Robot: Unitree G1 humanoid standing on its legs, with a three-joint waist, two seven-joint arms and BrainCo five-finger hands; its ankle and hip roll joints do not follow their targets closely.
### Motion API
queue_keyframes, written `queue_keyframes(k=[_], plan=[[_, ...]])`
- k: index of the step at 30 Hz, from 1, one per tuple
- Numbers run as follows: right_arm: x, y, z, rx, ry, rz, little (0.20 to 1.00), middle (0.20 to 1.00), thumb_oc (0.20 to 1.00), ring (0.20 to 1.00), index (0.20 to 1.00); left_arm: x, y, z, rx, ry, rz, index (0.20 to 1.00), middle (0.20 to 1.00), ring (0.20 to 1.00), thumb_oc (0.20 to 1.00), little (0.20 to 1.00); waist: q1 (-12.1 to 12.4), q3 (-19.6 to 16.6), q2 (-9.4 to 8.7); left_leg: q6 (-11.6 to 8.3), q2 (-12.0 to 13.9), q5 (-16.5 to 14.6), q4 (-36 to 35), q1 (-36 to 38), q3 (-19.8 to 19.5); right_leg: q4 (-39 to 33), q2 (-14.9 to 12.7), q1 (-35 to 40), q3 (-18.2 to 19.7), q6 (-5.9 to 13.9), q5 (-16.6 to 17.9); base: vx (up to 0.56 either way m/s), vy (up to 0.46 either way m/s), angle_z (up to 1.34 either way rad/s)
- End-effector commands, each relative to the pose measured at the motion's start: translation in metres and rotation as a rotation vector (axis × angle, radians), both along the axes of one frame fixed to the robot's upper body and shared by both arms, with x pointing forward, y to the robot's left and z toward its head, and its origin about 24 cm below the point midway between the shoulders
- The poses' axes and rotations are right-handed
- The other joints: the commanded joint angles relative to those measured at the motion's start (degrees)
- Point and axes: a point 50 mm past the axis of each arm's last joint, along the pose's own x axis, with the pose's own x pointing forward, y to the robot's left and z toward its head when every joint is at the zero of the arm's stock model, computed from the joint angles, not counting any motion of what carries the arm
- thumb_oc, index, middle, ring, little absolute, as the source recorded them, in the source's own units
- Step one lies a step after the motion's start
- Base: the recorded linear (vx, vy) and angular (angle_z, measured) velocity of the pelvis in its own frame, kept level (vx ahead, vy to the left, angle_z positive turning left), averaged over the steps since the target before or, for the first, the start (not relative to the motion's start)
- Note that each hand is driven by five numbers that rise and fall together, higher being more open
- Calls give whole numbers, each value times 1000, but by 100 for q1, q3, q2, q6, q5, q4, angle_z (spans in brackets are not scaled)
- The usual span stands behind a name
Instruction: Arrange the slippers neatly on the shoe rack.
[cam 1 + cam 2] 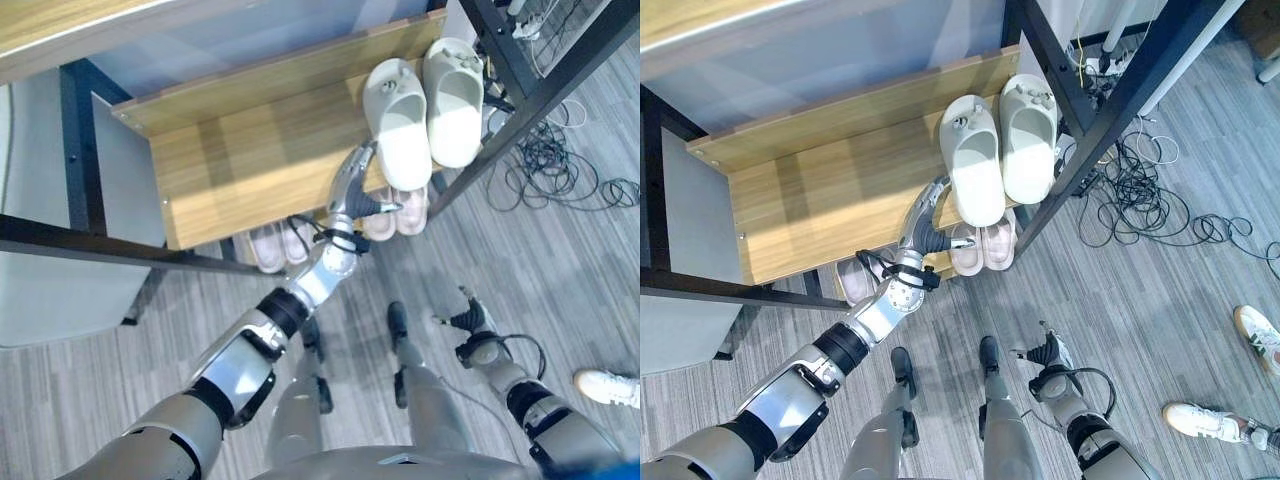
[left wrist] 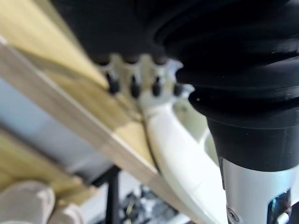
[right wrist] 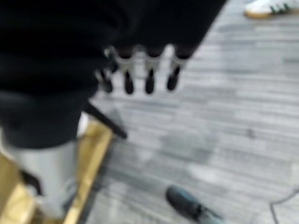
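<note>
Our left hand (image 1: 352, 190) reaches up to the front edge of the shelf (image 1: 240, 150), its fingers (image 2: 133, 85) straight and together, tips resting at the left side of the nearer white slipper (image 1: 398, 120). Nothing is clamped; the thumb sticks out sideways below the shelf edge. The fingers seem to be nudging rather than gripping.

That slipper lies on the shelf's right end, its heel overhanging the front edge a little. Its mate (image 1: 453, 100) sits just beside it, touching, closer to the right corner and further back, so the pair is not yet level. On the lower shelf, under the front edge, we see two pairs of pinkish slippers (image 1: 981, 245).

We judge the white slippers light, thick-soled foam: soft enough to give under a squeeze, stiff enough to slide whole when pushed at the heel. The smooth wood should let them glide. Pushing flat against the heel is the safest hold; to lift, we would pinch the strap.

Our right hand (image 1: 1045, 353) hangs low over the floor, fingers (image 3: 148, 80) relaxed and apart, holding nothing.
</note>
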Motion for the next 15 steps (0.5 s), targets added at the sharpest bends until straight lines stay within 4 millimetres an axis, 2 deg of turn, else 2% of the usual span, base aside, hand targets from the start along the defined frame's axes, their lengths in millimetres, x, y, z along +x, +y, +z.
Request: queue_keyframes(k=[1,15], plan=[[20,-12,23,-80,-115,7,1000,1000,1000,1000,1000,9,-18,18,9,-63,22,1000,1000,1000,1000,1000,44,130,181,-214,143,-1,41,-404,-703,800,-214,-776,-176,112,-741,0,0,0],[27,-11,27,-97,-134,-9,1000,1000,1000,1000,1000,10,-32,22,-7,-68,40,1000,1000,1000,1000,1000,-8,106,159,-228,181,19,41,-448,-692,844,-173,-884,-169,92,-752,0,0,0]])
